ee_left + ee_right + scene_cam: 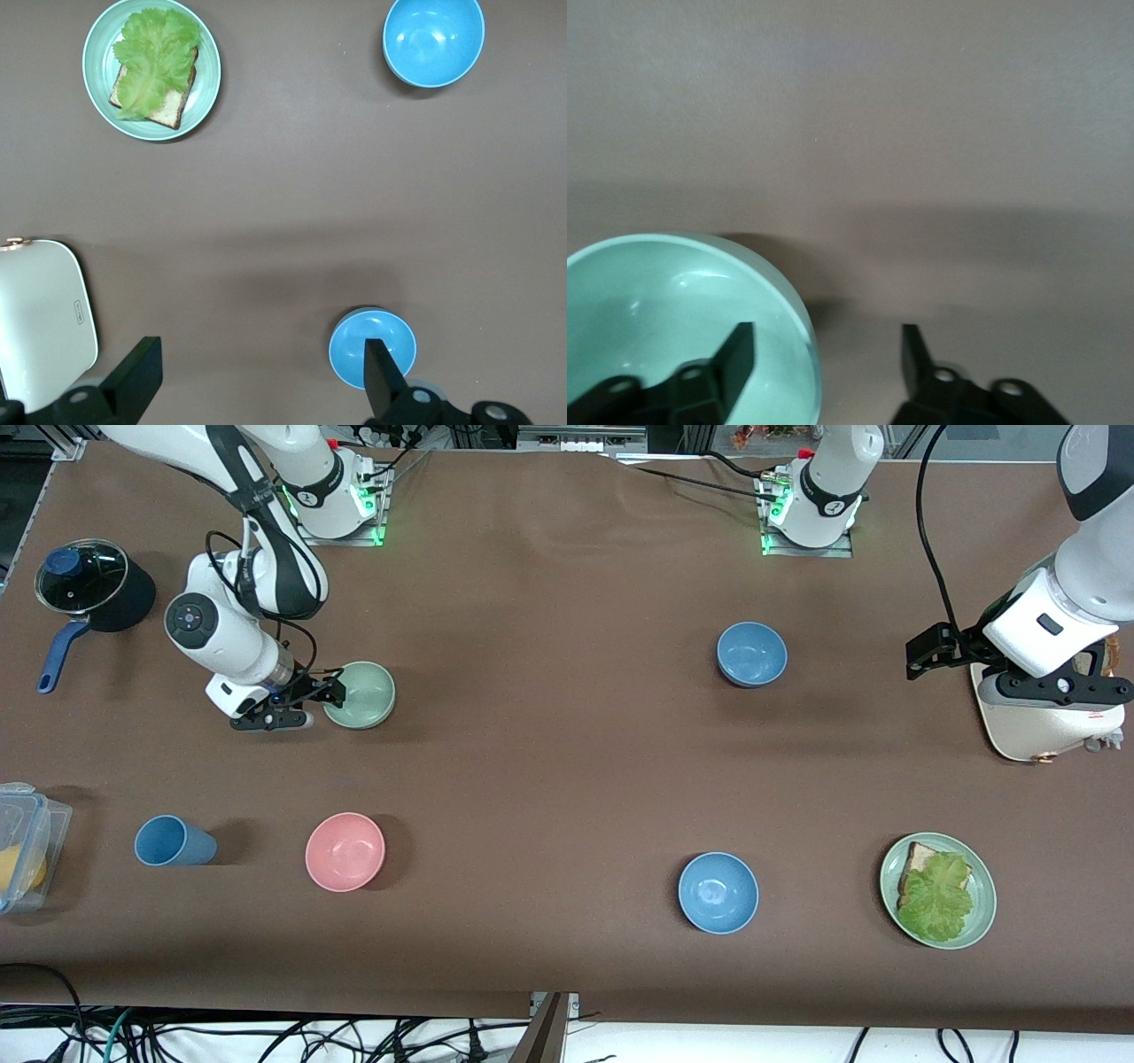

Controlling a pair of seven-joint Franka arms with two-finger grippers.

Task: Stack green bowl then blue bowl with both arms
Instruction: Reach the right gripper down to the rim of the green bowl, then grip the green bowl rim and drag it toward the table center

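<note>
No words, brand names or numbers can be read anywhere on the table or on the arms. The white appliance [40, 323] under the left arm carries a small printed mark at about three o'clock on its lid, too small to make out. The bowls, cup and plate are all plain.
</note>
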